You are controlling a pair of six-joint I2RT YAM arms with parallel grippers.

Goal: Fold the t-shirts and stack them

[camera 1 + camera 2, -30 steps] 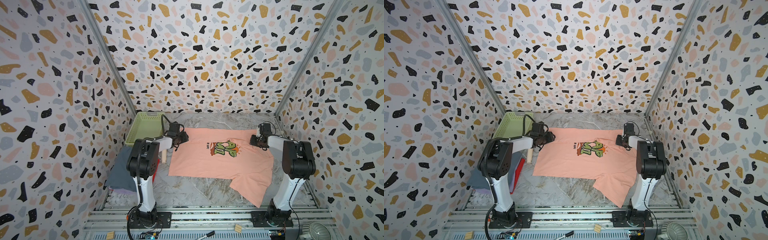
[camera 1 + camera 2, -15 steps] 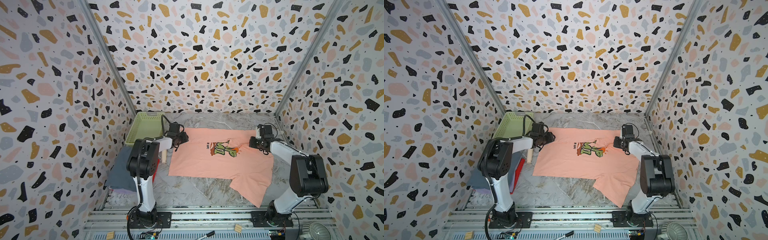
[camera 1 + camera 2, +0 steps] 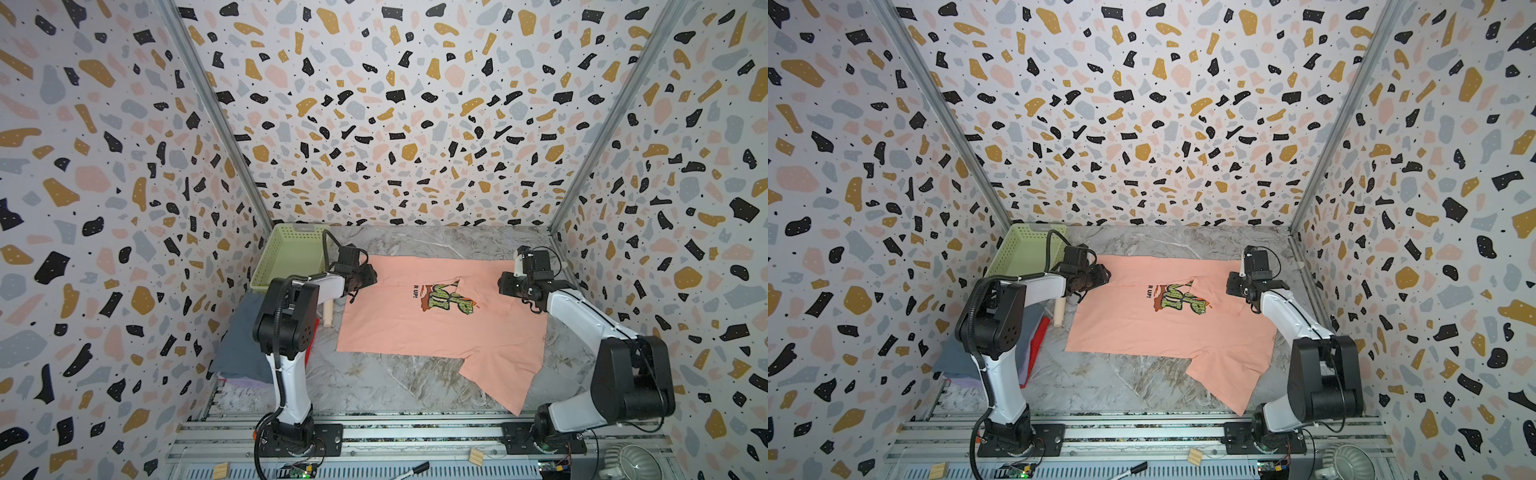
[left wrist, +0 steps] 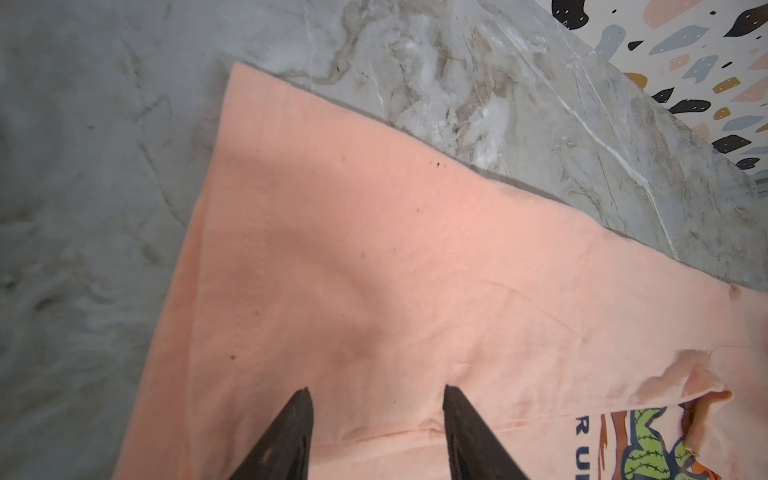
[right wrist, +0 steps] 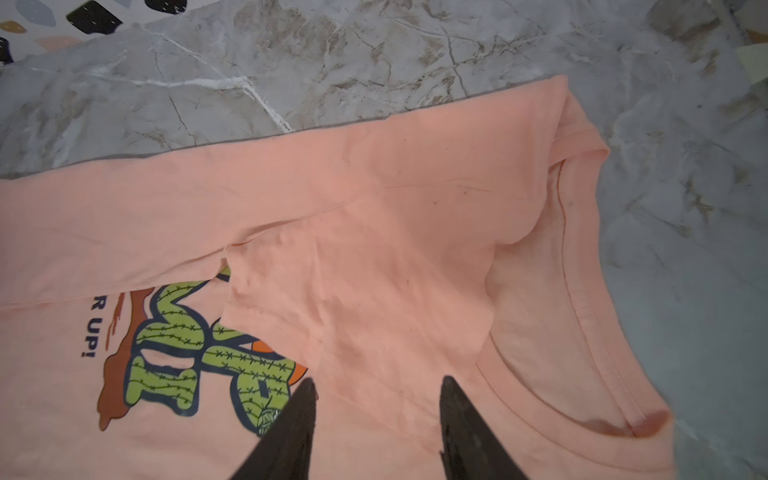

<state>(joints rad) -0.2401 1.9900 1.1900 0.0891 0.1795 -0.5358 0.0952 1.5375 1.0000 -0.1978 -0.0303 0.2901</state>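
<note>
Marble tabletop (image 3: pixel 374 386) bears the peach shirt (image 3: pixel 415 328) with its far edge folded; left gripper (image 4: pixel 376 390) and right gripper (image 5: pixel 376 380) hover parted, empty, and should pinch corners evenly.

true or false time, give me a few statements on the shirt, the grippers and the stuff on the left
1. A folded-over flap covers part of the print on the salmon shirt. True.
2. The right gripper is shut on the collar. False: its fingers stand apart, no cloth between them.
3. The wooden stick lies inside the green basket. False: it lies on the table beside the shirt's left edge.
4. The left gripper is open above the shirt. True.
5. A grey shirt tops the folded pile at the left. True.
</note>
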